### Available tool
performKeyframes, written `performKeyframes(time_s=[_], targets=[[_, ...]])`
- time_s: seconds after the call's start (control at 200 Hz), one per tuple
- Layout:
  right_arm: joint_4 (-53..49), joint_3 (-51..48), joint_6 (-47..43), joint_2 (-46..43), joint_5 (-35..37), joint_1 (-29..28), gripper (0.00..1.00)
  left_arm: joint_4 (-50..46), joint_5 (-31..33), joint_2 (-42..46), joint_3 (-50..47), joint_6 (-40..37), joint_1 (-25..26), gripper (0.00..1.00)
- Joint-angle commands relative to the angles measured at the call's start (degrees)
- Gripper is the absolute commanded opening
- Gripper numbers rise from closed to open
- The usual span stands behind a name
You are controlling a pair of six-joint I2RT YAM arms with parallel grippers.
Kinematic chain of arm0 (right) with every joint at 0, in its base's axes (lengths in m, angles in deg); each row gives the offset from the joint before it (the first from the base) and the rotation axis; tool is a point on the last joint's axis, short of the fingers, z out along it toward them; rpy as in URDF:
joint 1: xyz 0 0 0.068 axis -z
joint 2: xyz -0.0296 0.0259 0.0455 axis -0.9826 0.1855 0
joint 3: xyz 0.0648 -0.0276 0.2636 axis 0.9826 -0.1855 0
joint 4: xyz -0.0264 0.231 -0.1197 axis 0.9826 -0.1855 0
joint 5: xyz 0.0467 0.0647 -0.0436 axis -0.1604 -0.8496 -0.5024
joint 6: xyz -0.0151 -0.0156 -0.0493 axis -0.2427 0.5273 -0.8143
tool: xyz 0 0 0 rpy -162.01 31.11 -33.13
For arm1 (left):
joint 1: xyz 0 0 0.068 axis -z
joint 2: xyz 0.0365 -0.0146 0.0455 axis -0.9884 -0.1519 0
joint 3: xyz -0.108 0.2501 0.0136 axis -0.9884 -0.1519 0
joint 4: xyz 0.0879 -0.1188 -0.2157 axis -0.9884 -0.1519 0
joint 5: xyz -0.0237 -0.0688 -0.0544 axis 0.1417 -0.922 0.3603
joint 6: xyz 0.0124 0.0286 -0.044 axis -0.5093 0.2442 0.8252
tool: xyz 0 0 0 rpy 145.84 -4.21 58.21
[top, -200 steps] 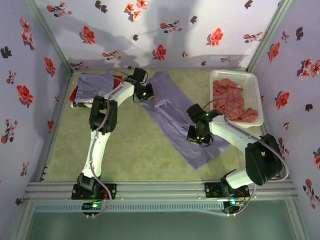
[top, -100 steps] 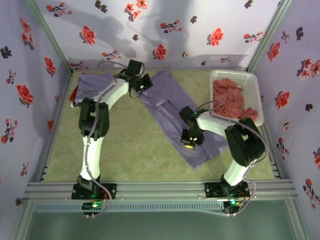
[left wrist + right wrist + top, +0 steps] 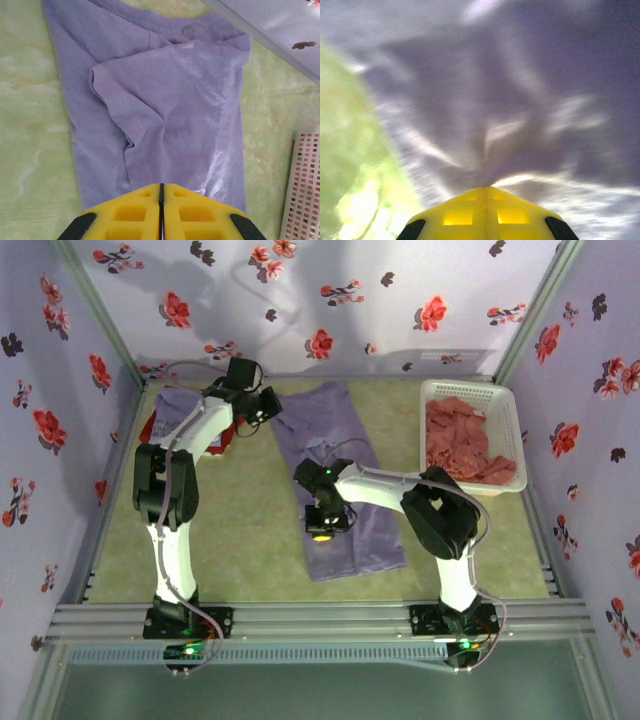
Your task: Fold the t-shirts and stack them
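A plain lavender t-shirt (image 3: 322, 422) lies lengthwise on the green table, with folds in it (image 3: 165, 100). My right gripper (image 3: 320, 528) sits on its near half. In the right wrist view, its jaws (image 3: 486, 187) are shut on a pucker of the blurred lavender cloth (image 3: 520, 75). My left gripper (image 3: 265, 405) is at the shirt's far left corner. Its jaws (image 3: 161, 184) are almost shut, well above the table, and no cloth shows between them. A purple t-shirt with white lettering (image 3: 182, 408) lies on a red one (image 3: 150, 426) at the back left.
A white slatted basket (image 3: 468, 387) at the back right holds salmon-red t-shirts (image 3: 460, 435); its wall (image 3: 305, 190) shows in the left wrist view. Flowered walls close in three sides. Bare green table (image 3: 240, 530) lies left of the lavender shirt.
Both arms swung left and the right one dragged the lavender shirt from a diagonal at centre right to a nearly straight lie at centre. The left gripper moved toward the back-left stack.
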Motion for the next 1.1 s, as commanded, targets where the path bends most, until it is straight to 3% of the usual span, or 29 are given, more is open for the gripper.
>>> performKeyframes(time_s=[0.0, 0.12, 0.395, 0.74, 0.935, 1.095], targets=[[0.12, 0.59, 3.35, -3.53, 0.29, 0.39, 0.04, -0.66, -1.35, -2.77, 0.6, -1.06, 0.36, 0.1], [-0.15, -3.41, 3.37, -10.56, 4.62, 3.96, 0.06, 5.47, -2.03, -5.78, -2.31, 2.23, 1.83, 0.06], [-4.24, -11.39, -1.24, -18.09, 7.88, 12.77, 0.06, 4.05, 2.76, -13.39, -0.24, 5.43, 5.91, 0.0], [2.11, -19.31, 3.0, -17.07, 3.5, 13.01, 0.06, 0.21, -0.37, -23.07, 8.76, 7.28, 4.59, 0.0], [5.84, -21.07, 3.27, -14.85, -0.61, 12.85, 0.06, -2.0, -4.55, -27.1, 17.15, 7.43, 3.22, 0.0], [7.0, -19.68, 3.28, -11.5, -2.95, 11.51, 0.06, -5.3, -4.03, -27.56, 21.01, 6.3, 2.68, 0.0]])
